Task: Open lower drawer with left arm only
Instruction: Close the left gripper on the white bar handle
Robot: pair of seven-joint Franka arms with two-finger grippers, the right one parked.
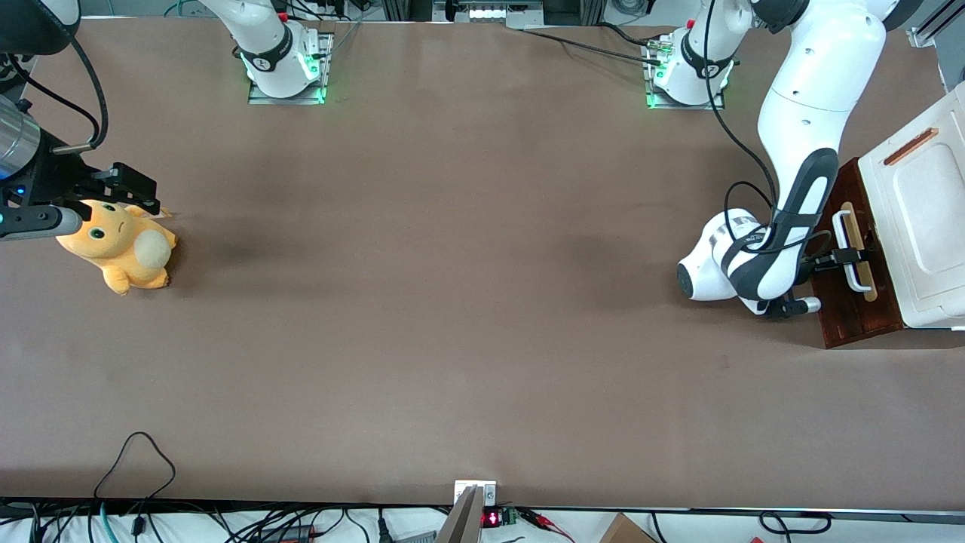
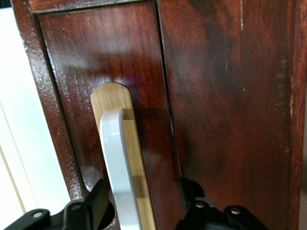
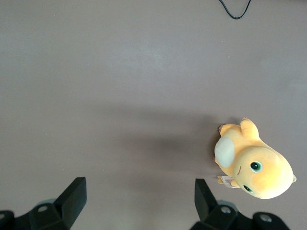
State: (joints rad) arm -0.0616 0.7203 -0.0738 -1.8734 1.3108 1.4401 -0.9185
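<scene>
The lower drawer sits at the working arm's end of the brown table, its dark reddish-brown front facing along the table toward the parked arm's end, under a white cabinet top that carries a copper-coloured slot. A white loop handle stands over a light wooden strip on the drawer front.

The left arm bends down from its base and reaches in at handle height, and its black pincer is right at the handle. In the left wrist view the two fingers stand apart, one on each side of the handle — the pincer is spread around it, and no pad can be seen pressing on it. The strip runs under the handle, with the glossy wood of the drawer front around it.

The arm's own white wrist and black cable lie in front of the drawer, on the table side. A yellow-orange plush toy lies well away at the parked arm's end of the table — nowhere near the drawer. Loose black cables trail over the table edge nearest the front camera.
</scene>
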